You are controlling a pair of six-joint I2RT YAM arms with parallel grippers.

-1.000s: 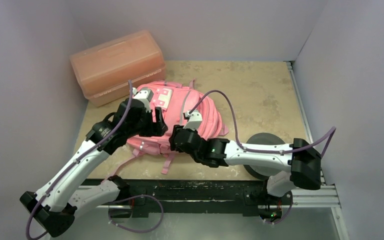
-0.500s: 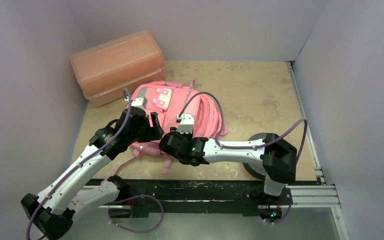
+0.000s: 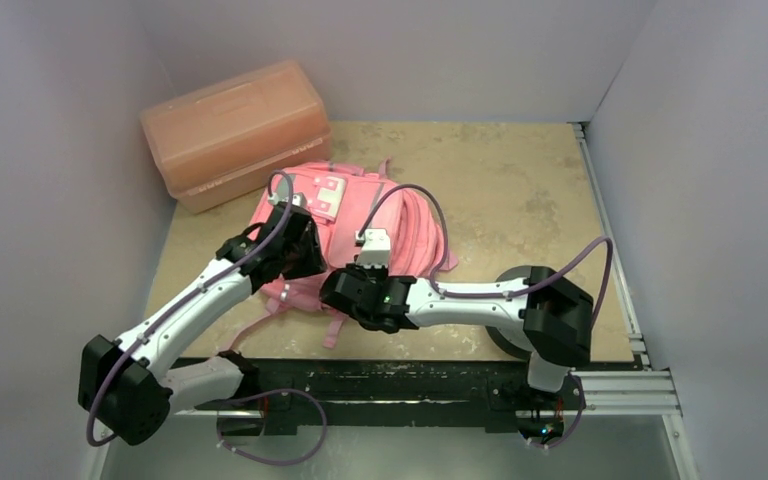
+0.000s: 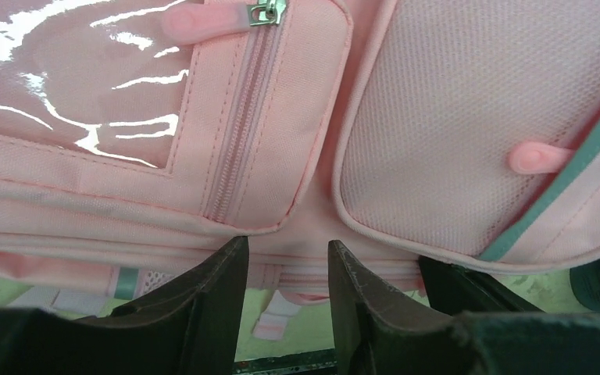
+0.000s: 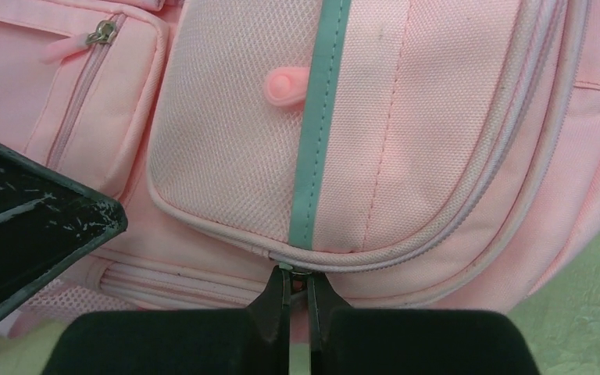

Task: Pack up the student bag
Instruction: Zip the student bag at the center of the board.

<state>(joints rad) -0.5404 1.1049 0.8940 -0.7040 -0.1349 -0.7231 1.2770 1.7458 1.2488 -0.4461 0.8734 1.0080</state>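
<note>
**Right jaws on the pocket zip, left jaws spread at the near edge of the bag**

The student bag (image 3: 360,215) lies flat on the desk (image 3: 520,190) with its front side up. It is just beyond both arms and near an orange box (image 3: 235,130) at the far left. Its long axis runs away from the robot, with the top handle at the far end and loose straps at the near end.

The right jaws are pressed together and seem to pinch the small metal zip pull (image 5: 292,270) of the mesh front pocket (image 5: 234,141). The pull sits at the nearest point of the pocket's rounded edge, directly in front of the jaw tips. From there the zip track bends away to both sides and goes toward the far end of the bag. The coming move therefore probably has to follow this curve, not a straight line.

The left jaws are spread, with a clear gap between them. They stand at the near edge of the bag, beside the right jaws and below a smaller zip pocket (image 4: 258,141). Whether they touch the fabric cannot be told. They look well placed to hold the bag steady.
</note>
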